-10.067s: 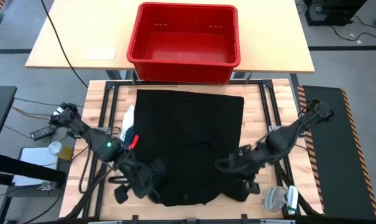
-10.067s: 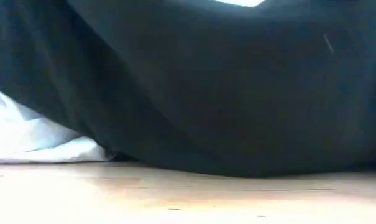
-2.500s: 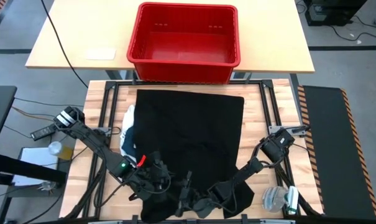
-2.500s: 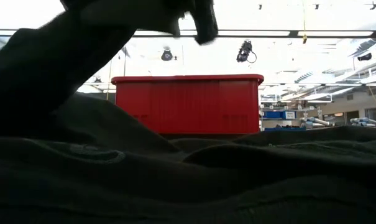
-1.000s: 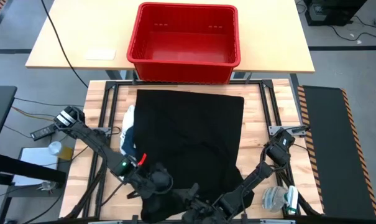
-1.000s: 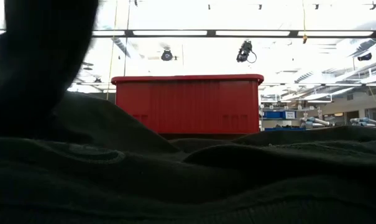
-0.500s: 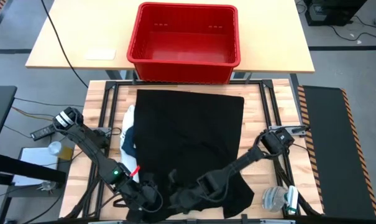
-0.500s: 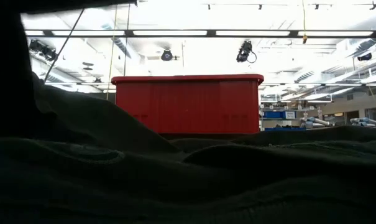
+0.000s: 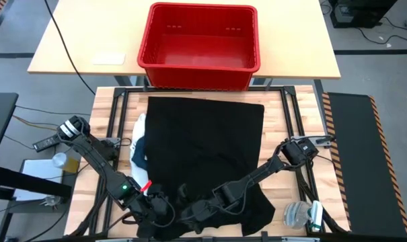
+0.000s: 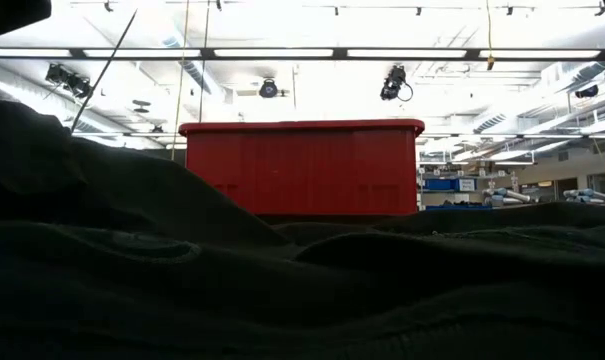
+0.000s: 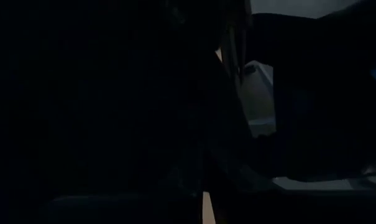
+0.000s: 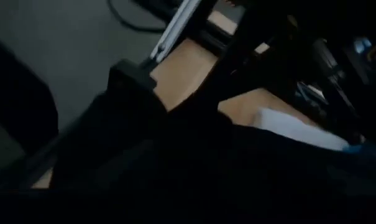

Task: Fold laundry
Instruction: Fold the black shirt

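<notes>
From above, the right gripper (image 9: 188, 214) has slid a little further toward the left one since half a second ago and sits low on the near hem of the large black garment (image 9: 204, 144), while the left gripper (image 9: 157, 210) has hardly shifted, pressed at the same hem's left corner; whether either one's fingers stand apart or together, I cannot tell from this view — dark metal on dark cloth hides them, though the left one's are in fact closed, and what, if anything, they pinch I cannot tell. The black garment lies as a broad, flat, roughly square sheet of soft matte cloth over the slatted wooden table (image 9: 286, 126), its near edge rumpled where the arms meet. A white shirt (image 9: 138, 132) pokes out from under its left side, with a sliver of blue piece (image 9: 139, 144) beside it. Beyond the table stands a red plastic crate (image 9: 202, 44), ribbed and rectangular, on a pale desk (image 9: 75, 47). At table height, the dark shape that filled the left of the picture a moment ago has mostly lifted away; folds of black cloth fill the foreground, soft ridges with a stitched seam, the crate behind them. The left wrist view is almost wholly dark cloth. The right wrist view shows black fabric over bare wood, a white patch and a blue edge beyond
</notes>
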